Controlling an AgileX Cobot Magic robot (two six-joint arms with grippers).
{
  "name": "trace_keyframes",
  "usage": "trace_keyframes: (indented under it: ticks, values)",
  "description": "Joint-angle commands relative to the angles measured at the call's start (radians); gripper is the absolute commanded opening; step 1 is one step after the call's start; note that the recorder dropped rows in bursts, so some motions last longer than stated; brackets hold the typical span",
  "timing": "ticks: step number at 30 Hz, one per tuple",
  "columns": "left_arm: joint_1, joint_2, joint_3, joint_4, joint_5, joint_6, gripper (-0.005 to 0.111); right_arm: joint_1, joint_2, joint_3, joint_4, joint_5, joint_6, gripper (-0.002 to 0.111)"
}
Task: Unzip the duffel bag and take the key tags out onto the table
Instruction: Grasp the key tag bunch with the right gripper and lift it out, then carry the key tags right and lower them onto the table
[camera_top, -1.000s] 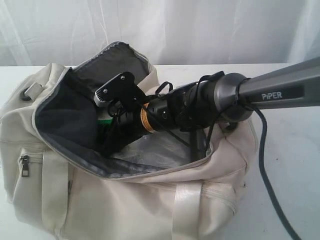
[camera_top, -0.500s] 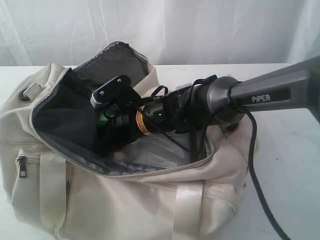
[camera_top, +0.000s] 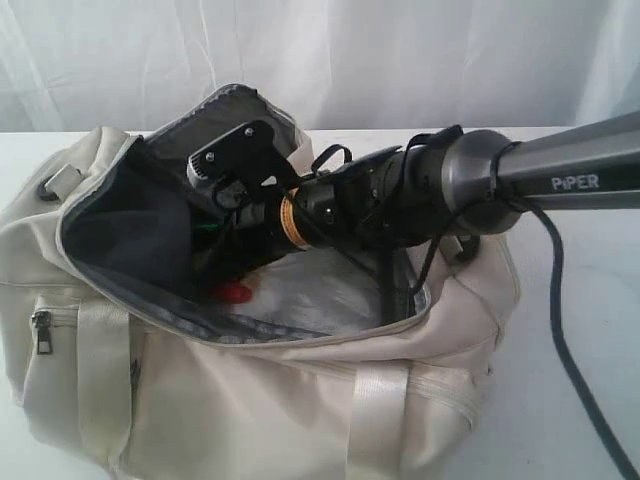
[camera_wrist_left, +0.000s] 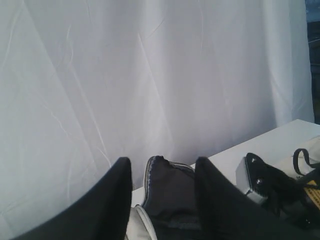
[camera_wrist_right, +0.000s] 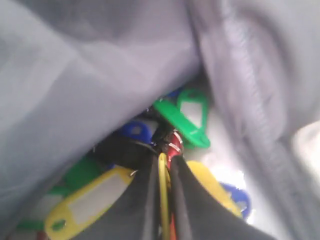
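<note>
The cream duffel bag (camera_top: 300, 400) lies unzipped on the white table (camera_top: 610, 300), its dark lining showing. My right gripper (camera_top: 222, 262) reaches down into the opening from the right. In the right wrist view this gripper (camera_wrist_right: 164, 152) is shut on the key tags (camera_wrist_right: 186, 116), with a yellow and a red tag pinched between its fingers (camera_wrist_right: 145, 200). Green, blue and yellow tags hang around it. A red tag (camera_top: 232, 292) shows below the gripper in the exterior view. My left gripper (camera_wrist_left: 161, 162) is open, off the exterior view, with the bag's raised flap (camera_wrist_left: 172, 187) beyond its fingers.
White curtain (camera_top: 400, 50) hangs behind the table. The right arm's black cable (camera_top: 560, 330) trails over the table at the bag's right end. A zipped side pocket (camera_top: 45, 330) and webbing straps (camera_top: 375, 410) face the front. The right arm's wrist camera (camera_wrist_left: 262, 182) shows in the left wrist view.
My right gripper has shut on the key tags inside the bag and risen slightly. A red tag has come into sight below it.
</note>
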Motion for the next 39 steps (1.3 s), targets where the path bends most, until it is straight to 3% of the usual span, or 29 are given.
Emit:
trace_keyframes:
  ticks: [1,25,39]
  values:
    - [-0.002,-0.007,0.006,0.018,0.002,-0.01,0.045,-0.019,-0.061,0.003,-0.003,0.019,0.008,0.0]
    - [-0.002,-0.007,0.006,0.018,0.002,-0.01,0.045,-0.031,-0.336,0.003,-0.006,0.141,0.008,0.0]
    - [-0.002,-0.007,0.006,0.018,0.003,-0.01,0.045,-0.171,-0.614,0.139,-0.006,0.225,0.008,0.0]
